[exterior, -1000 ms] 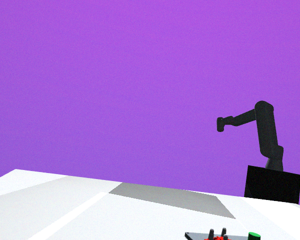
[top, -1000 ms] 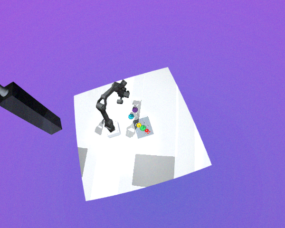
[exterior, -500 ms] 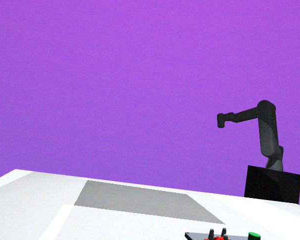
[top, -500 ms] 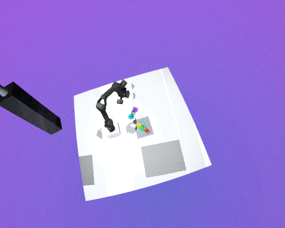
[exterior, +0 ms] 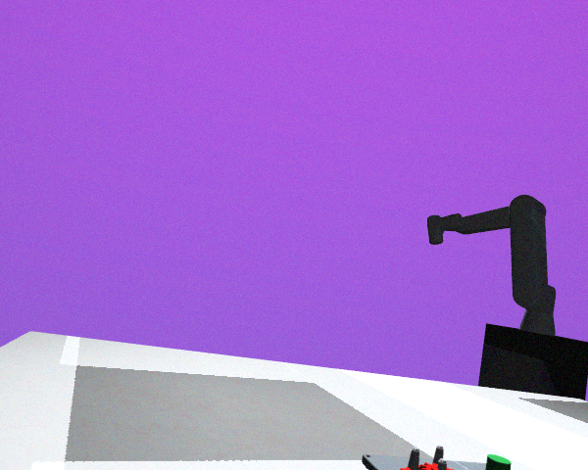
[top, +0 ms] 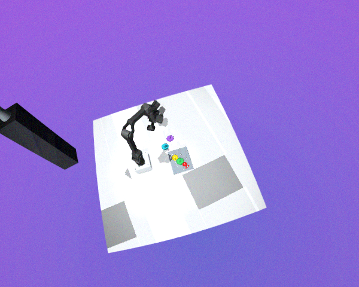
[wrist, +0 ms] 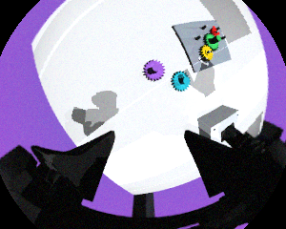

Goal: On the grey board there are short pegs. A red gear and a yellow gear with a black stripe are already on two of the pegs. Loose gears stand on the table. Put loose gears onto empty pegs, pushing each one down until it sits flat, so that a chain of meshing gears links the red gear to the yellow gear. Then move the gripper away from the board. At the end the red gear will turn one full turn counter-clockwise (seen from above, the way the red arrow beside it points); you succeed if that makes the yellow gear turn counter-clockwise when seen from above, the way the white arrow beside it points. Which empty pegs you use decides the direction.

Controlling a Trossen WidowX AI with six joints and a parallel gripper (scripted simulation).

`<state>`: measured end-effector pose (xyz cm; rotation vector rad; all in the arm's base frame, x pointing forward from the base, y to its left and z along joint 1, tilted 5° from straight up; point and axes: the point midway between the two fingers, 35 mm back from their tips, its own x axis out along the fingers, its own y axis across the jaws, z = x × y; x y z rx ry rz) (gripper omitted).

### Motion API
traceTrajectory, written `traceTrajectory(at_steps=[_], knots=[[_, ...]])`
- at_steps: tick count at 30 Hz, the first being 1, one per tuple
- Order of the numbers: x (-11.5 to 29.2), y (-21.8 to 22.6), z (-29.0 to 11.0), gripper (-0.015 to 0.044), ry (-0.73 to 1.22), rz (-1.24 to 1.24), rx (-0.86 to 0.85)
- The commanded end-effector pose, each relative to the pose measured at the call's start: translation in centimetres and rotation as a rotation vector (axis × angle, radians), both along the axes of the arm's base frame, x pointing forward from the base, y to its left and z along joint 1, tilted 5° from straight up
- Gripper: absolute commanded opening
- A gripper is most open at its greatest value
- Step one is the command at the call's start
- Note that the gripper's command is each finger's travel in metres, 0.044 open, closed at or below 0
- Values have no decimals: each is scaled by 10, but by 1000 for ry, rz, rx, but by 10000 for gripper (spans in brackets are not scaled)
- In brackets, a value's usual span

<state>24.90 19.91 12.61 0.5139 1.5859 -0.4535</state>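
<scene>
Wrist view: the gripper (top: 156,119) (exterior: 435,237) (wrist: 150,134) has its jaws spread wide, released, nothing between them. Green gear (top: 180,161) (exterior: 498,462) (wrist: 212,41) is on the grey board (top: 176,170) (exterior: 369,464) (wrist: 183,43), between the red gear (top: 184,165) (exterior: 425,467) (wrist: 214,31) and the yellow gear (top: 176,157) (wrist: 206,52). Looks meshed with both; tooth contact and flat seating too small to confirm. Two loose ones on the table off the board: purple gear (top: 170,138) (wrist: 153,70), cyan gear (top: 164,146) (wrist: 180,81).

Handling, judged: green gear probably light, stiff, smooth plastic-like, not fragile; teeth could catch on neighbours if it goes in tilted. If it needs reseating, take the raised middle rather than the toothed rim, keep it level, press straight down. Loose pair likely handle the same.

Position: green gear is well apart from the jaws, beyond the fingertips and toward the upper right of the wrist frame. Purple and cyan are nearer, also past the tips, not between them. One idler should give the yellow gear the wanted counter-clockwise turn, so placing looks done if seated; extra gears risk jamming. Gripper is already away from the board.
</scene>
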Motion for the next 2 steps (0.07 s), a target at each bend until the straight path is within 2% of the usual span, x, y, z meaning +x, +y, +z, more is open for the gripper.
traceTrajectory(at_steps=[1, 2], knots=[[0, 0, 1, 440, 0, -4, 2], [0, 0, 1, 440, 0, -4, 2]])
